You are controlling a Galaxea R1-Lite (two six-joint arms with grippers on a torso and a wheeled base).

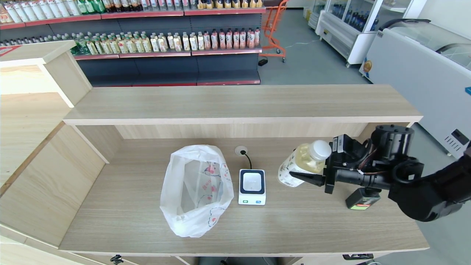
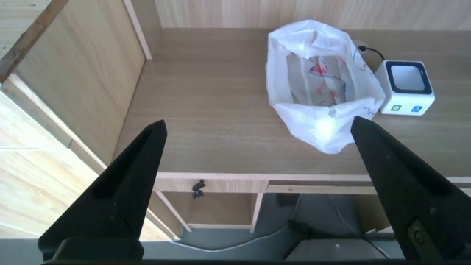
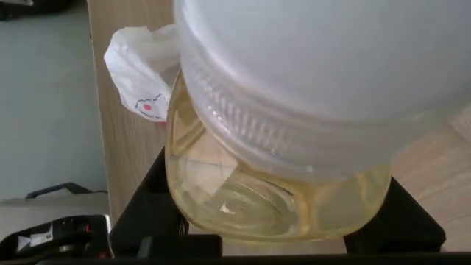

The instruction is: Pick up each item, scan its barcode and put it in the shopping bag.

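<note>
Left gripper (image 2: 257, 125): jaws spread wide, gripping nothing, above the counter's (image 1: 294, 228) near edge. Centre-left in the head view, the shopping bag (image 1: 197, 189) lies open, with the scanner (image 1: 252, 186) just beside it. Right of centre, the right gripper (image 1: 306, 168) pinches the tilted bottle (image 1: 303, 162) between its jaws, cap toward the wrist.

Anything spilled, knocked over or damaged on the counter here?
Nothing stands out. The bottle is tilted only because the right gripper holds it, cap on, beside the scanner. The shopping bag stands open, and a small dark box sits on the counter.
</note>
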